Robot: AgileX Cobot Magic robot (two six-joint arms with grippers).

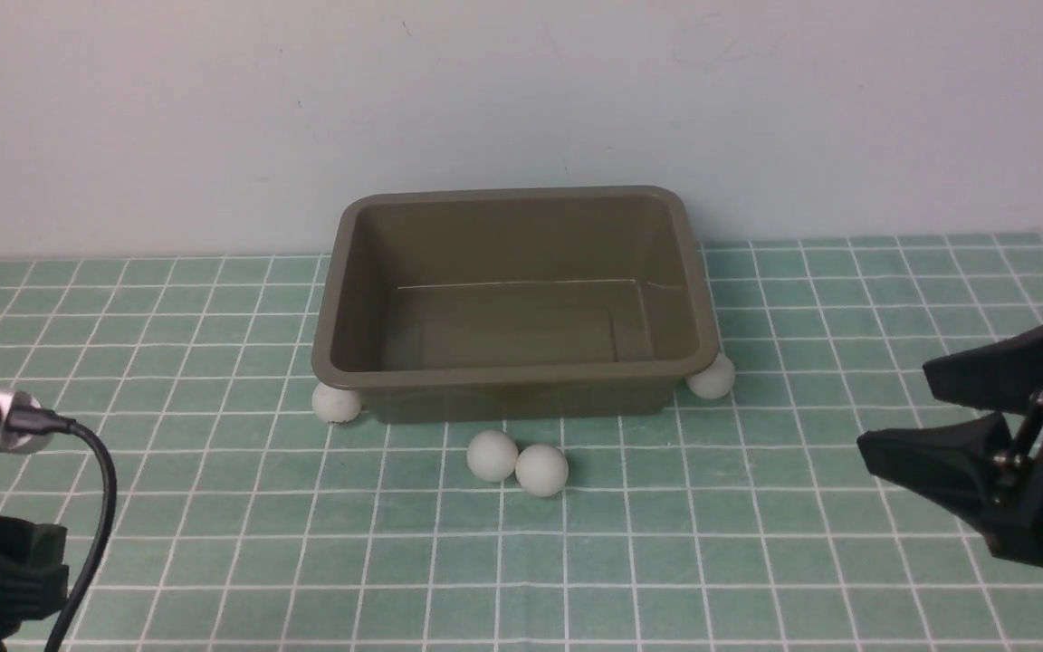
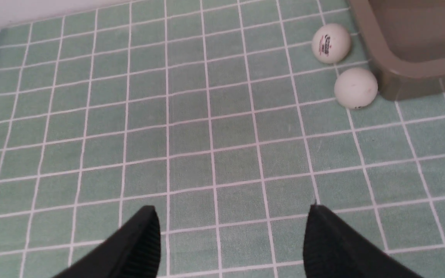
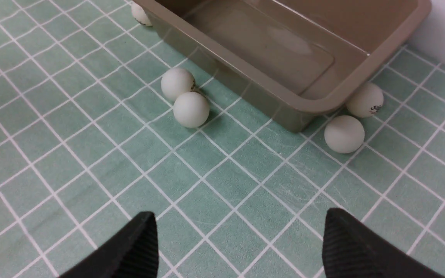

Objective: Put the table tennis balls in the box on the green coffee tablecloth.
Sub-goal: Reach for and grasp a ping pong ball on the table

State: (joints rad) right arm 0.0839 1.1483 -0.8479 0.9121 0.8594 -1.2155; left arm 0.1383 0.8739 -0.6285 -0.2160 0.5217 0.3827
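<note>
The olive-brown box [image 1: 512,385] stands empty on the green checked tablecloth [image 1: 757,561], near the back wall. Several white balls lie on the cloth around it: two touching in front [image 1: 492,455] [image 1: 541,469], one at the front left corner [image 1: 337,403], one at the front right corner [image 1: 712,376]. The left wrist view shows two balls [image 2: 330,43] [image 2: 355,88] by a box corner [image 2: 400,73]. The right wrist view shows two [image 3: 344,134] [image 3: 365,99] by the other corner. My left gripper [image 2: 232,210] is open and empty. My right gripper [image 1: 894,407] is open and empty, right of the box.
A pale wall [image 1: 521,109] rises just behind the box. A cable [image 1: 105,489] hangs from my left arm at the lower left. The cloth runs to the front edge of view.
</note>
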